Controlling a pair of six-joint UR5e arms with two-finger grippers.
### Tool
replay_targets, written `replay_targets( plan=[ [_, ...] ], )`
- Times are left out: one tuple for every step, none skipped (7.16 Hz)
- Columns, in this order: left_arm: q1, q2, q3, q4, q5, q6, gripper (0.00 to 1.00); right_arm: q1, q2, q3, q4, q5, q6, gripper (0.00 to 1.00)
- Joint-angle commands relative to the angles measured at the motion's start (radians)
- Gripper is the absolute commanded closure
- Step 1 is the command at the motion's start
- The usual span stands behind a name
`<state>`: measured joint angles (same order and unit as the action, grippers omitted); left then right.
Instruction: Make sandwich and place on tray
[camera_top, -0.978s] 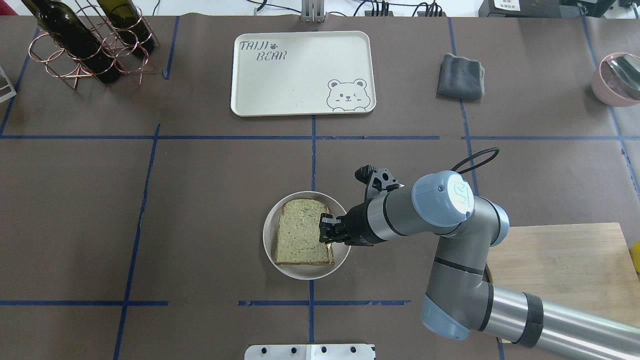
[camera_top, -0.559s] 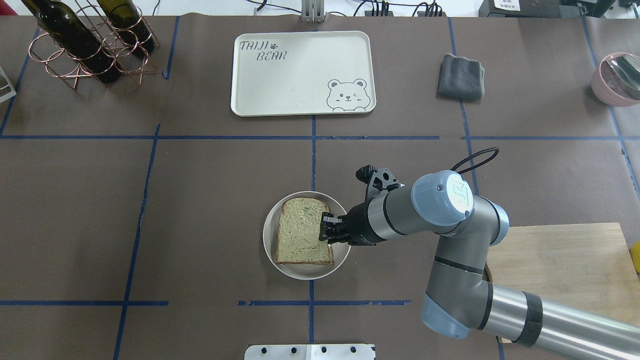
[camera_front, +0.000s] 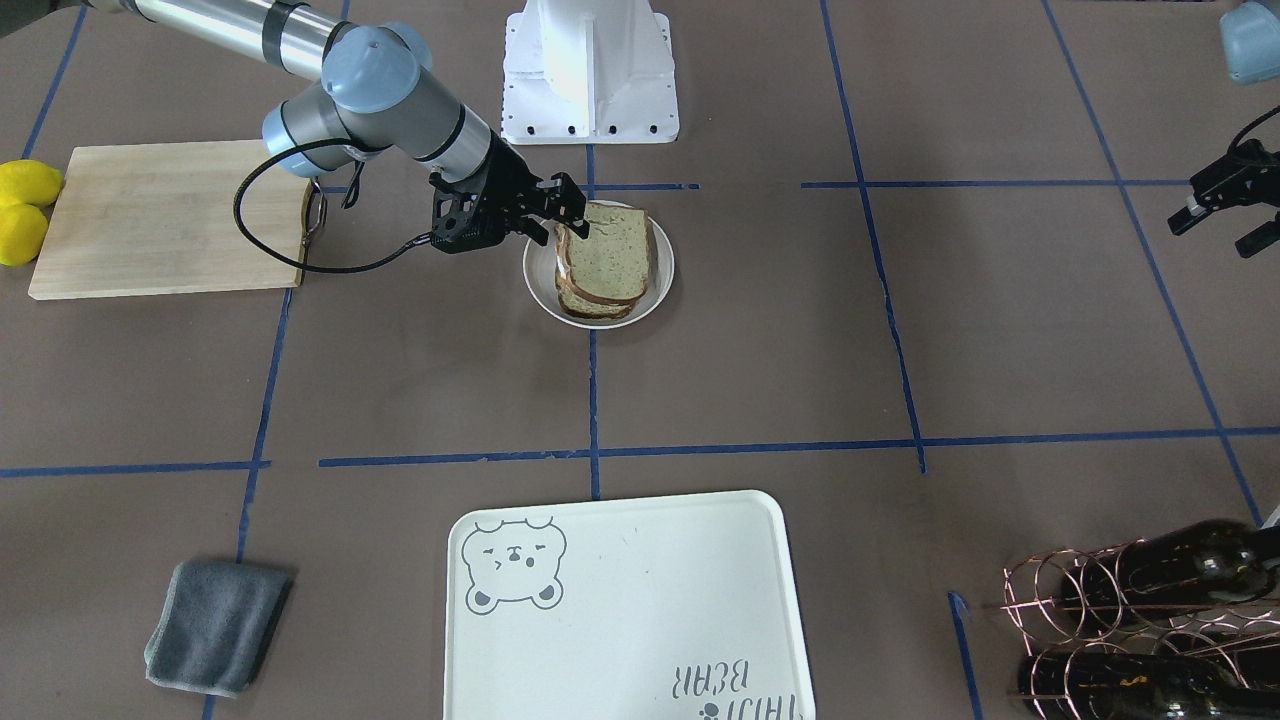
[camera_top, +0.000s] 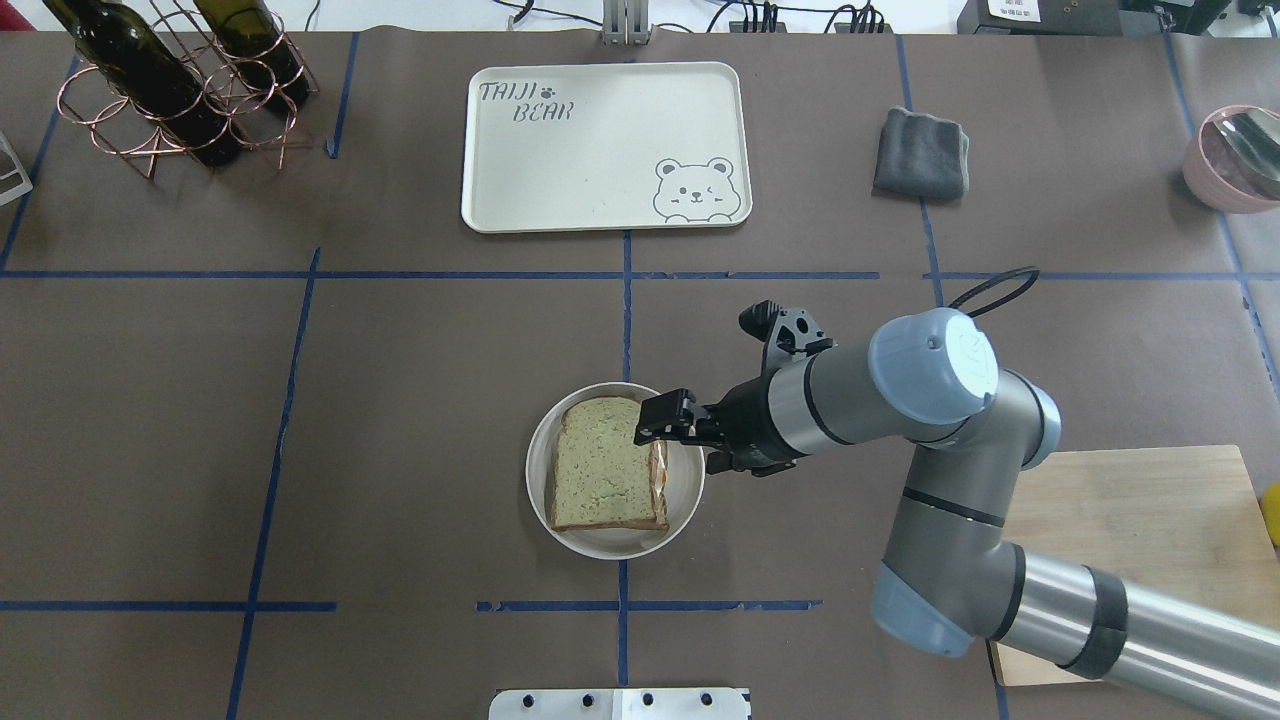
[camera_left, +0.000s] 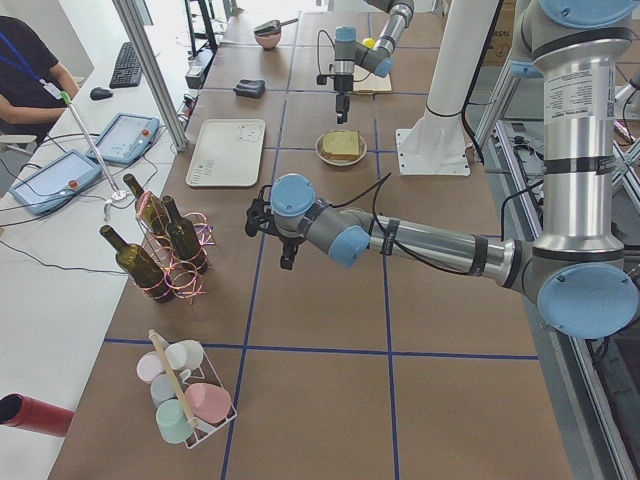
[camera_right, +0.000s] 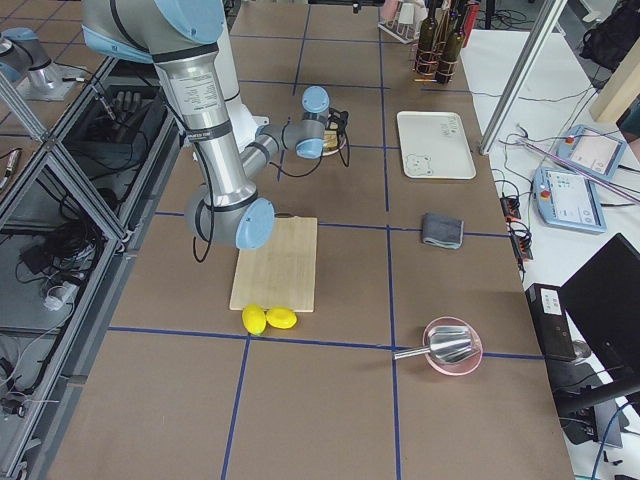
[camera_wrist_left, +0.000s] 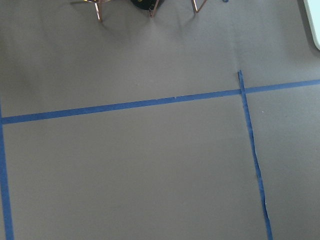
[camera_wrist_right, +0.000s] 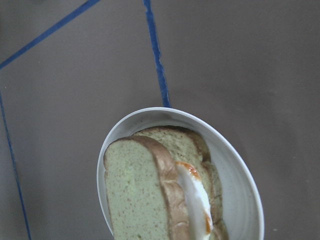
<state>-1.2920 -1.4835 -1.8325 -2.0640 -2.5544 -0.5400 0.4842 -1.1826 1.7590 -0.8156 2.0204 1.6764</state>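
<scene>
Sandwich (camera_top: 600, 465) done on plate (camera_top: 612, 550), so R gripper (camera_top: 660, 425) fingers released beside it; L gripper (camera_front: 1215, 228) moving, fingers spread; tray (camera_top: 600, 150) at far edge unfilled.

The sandwich (camera_top: 600, 465) is greenish-tan with brown crust, the plate (camera_top: 612, 542) white, the tray (camera_top: 600, 150) cream (grey bear, grey lettering).

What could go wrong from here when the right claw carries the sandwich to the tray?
1. The egg sticks out of the sandwich on the side facing the right claw; a pinch there might squeeze it out.
2. The layers seem to lie loose and the tray is far off, so they might slide apart on the way.
</scene>
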Motion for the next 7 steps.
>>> replay_targets(
  plan=[
    [0.187,-0.068,-0.008,-0.16,0.031,-0.292,0.0,0.12,-0.14,0.097,-0.002,0.069,0.0,0.0],
    [0.292,-0.114,-0.028,-0.16,0.096,-0.424,0.0,0.198,-0.194,0.096,-0.001,0.114,-0.01,0.0],
    [0.394,-0.182,-0.034,-0.16,0.176,-0.542,0.0,0.274,-0.228,0.097,-0.002,0.168,-0.041,0.0],
    [0.487,-0.226,-0.043,-0.16,0.225,-0.675,0.0,0.35,-0.274,0.099,-0.001,0.228,-0.099,0.0],
    [0.61,-0.295,-0.033,-0.154,0.353,-0.81,0.0,0.407,-0.316,0.099,0.001,0.285,-0.175,0.0],
    [0.704,-0.363,0.002,-0.151,0.424,-0.898,0.06,0.436,-0.336,0.103,0.001,0.299,-0.196,0.0],
    [0.752,-0.417,0.05,-0.122,0.451,-0.947,0.14,0.447,-0.362,0.109,0.007,0.297,-0.198,0.0]
  ],
)
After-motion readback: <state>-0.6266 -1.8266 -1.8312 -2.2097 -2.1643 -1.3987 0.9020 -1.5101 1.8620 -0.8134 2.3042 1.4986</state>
